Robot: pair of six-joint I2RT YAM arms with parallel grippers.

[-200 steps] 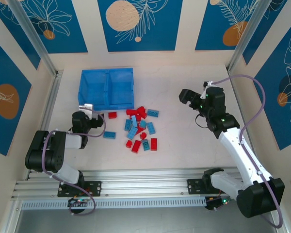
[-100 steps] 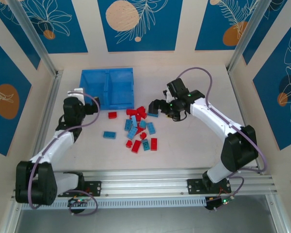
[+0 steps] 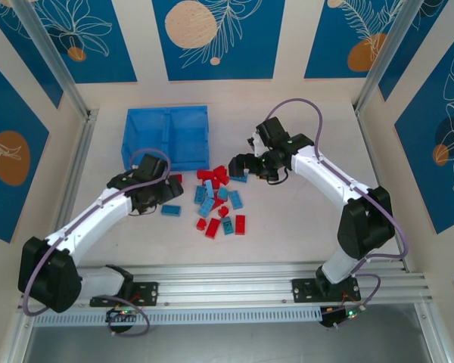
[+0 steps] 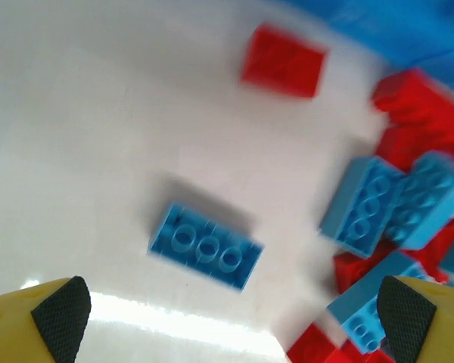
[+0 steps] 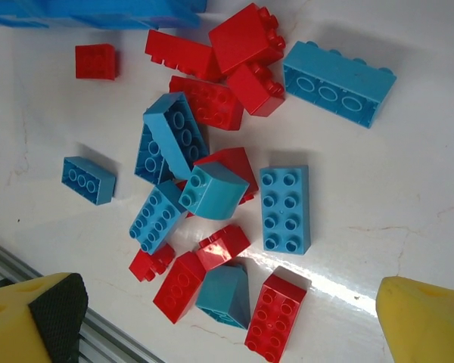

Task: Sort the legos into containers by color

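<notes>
Legos [image 5: 212, 174]: red and light blue, lay jumbled mid-view on the white table [image 5: 408, 189].
Lone red brick [image 5: 95, 61]: sat apart at 10 o'clock.
Lone blue brick [image 5: 88, 180]: lay apart at 9 o'clock.
Blue tray [image 5: 91, 11]: edge ran along 11 o'clock.
Right gripper [image 5: 231, 321]: yellow fingers [image 5: 30, 318] stood wide apart, at 7 and 5 o'clock.

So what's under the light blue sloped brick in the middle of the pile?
A red plastic brick lies under the light blue sloped brick, showing above and right of it. The rest of that red brick is covered.
</notes>
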